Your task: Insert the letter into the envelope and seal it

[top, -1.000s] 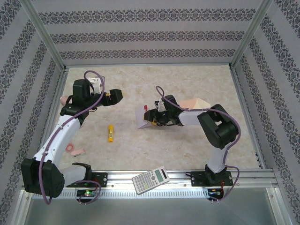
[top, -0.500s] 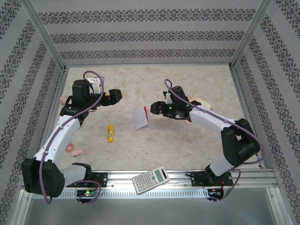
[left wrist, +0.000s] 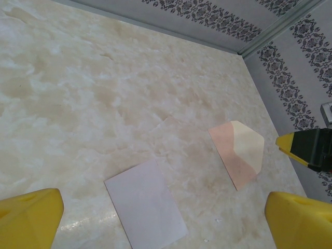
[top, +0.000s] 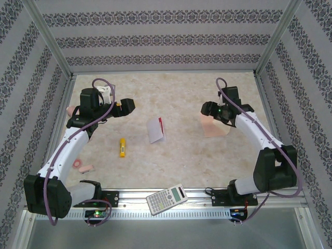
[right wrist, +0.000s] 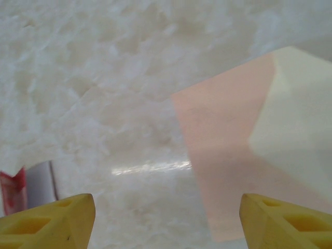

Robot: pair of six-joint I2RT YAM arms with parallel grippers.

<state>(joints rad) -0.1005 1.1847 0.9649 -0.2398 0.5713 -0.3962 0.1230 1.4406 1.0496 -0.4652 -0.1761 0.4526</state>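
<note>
"Two claws showed from above, yes? How did they stand?" asked Ana.

"Both spread, pinching nothing," said Ben. "The left gripper (top: pixel 126 106) hung over the left of the table (top: pixel 181 166), well apart from the papers. The right gripper (top: pixel 207 109) sat over the far left corner of the envelope (top: pixel 215 128), which lay flat on the right half. The letter (top: pixel 156 129) lay folded near the middle, between the two arms, white with a red strip along its right edge. A yellow stick (top: pixel 122 147) lay left of it and nearer, and a calculator (top: pixel 166 198) rested at the near edge."

"And the left wrist camera?"

"The left gripper (left wrist: pixel 165 220) had its yellow fingers (left wrist: pixel 31 218) wide in the bottom corners, nothing between them. The letter (left wrist: pixel 145 205) showed its plain white back just ahead of the gap. The envelope (left wrist: pixel 237 153) lay farther off to the right, apart from it, its pale flap folded out."

"And the right wrist?"

"The right gripper (right wrist: pixel 166 220) was spread too, its fingertips (right wrist: pixel 49 220) holding nothing. The envelope (right wrist: pixel 228 155) lay ahead and rightward, peach body, cream flap open. A red-edged corner of the letter (right wrist: pixel 36 184) sat low on the left, well apart from the envelope"
</note>
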